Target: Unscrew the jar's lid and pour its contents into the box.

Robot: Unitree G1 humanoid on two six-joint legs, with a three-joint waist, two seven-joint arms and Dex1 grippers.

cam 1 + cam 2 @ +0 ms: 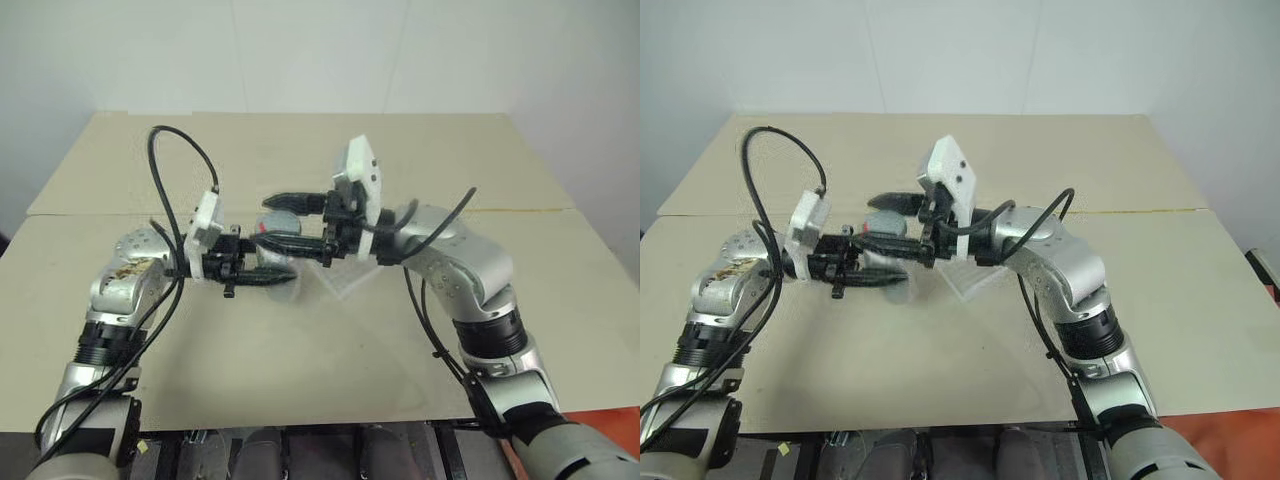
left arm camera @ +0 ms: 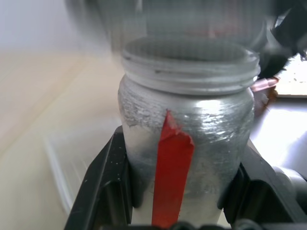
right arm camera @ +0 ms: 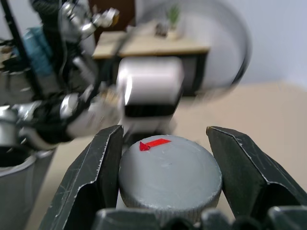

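Left wrist view: the left claw (image 1: 268,262) grips the jar (image 2: 184,158), whose threaded mouth is bare, so the unscrewing is done. The right claw (image 3: 165,158) is clamped on the lid (image 3: 170,175), held just above the jar, toward 12 o'clock from it. The clear box (image 1: 335,280) lies on the counter (image 1: 300,350) at about 4 o'clock of the jar. Pouring is left; the contents cannot be made out.
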